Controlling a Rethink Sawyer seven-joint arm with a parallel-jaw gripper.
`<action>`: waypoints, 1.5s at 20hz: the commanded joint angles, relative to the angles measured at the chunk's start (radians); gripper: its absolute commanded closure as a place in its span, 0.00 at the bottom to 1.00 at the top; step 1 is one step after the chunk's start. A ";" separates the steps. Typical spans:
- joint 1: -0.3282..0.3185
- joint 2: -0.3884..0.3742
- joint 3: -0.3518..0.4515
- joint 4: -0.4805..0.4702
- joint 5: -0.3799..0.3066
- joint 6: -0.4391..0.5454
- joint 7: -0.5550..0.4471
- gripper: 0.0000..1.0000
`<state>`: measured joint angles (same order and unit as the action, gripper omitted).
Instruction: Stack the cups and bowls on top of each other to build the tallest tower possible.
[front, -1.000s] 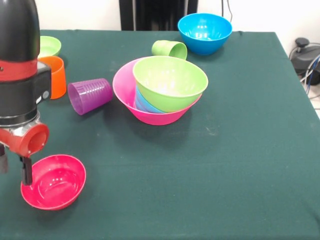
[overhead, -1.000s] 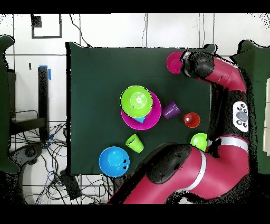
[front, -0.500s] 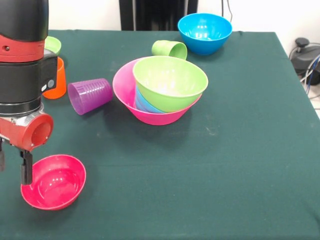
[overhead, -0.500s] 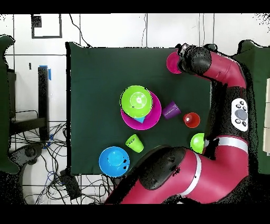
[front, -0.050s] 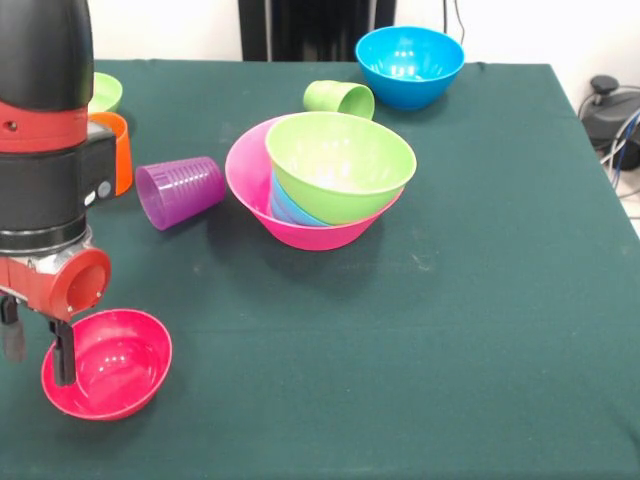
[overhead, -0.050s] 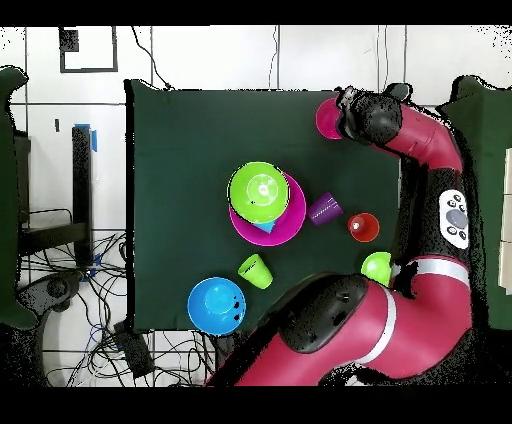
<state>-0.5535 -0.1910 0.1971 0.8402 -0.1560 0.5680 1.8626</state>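
The green table first: most of it lies open, and the tower sits near its middle. That tower is the big pink bowl as base, a light blue piece tucked inside it, and a green bowl tilted on top, leaning toward the camera side.

Behind it, the medium blue bowl stands upright near the far edge, with a light green cup on its side close by. To the left a purple cup lies on its side, mouth pointing away from the tower, and an orange cup stands half hidden behind the arm. A small green bowl peeks out beyond that.

Now the action corner. The gripper is down at the small red bowl, fingers spread and straddling the bowl's left rim: one finger hovers above the bowl, the other hangs outside it. No squeeze yet, by the look of it.

So the bowl is right at the fingers, not off to a side. What matters is the tower: from this corner it lies up and to the right in the front view, well apart. Overhead, the red bowl sits at the table's far corner from the stack, a diagonal carry once the rim is pinched.
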 joint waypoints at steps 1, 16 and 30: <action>-0.004 0.067 0.132 0.085 -0.030 -0.019 -0.136 0.00; -0.003 0.066 0.134 0.079 -0.038 -0.011 -0.114 0.00; -0.019 0.062 0.146 0.052 -0.046 0.047 -0.169 0.00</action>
<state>-0.5680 -0.1584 0.2506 0.8452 -0.1591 0.5589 1.8626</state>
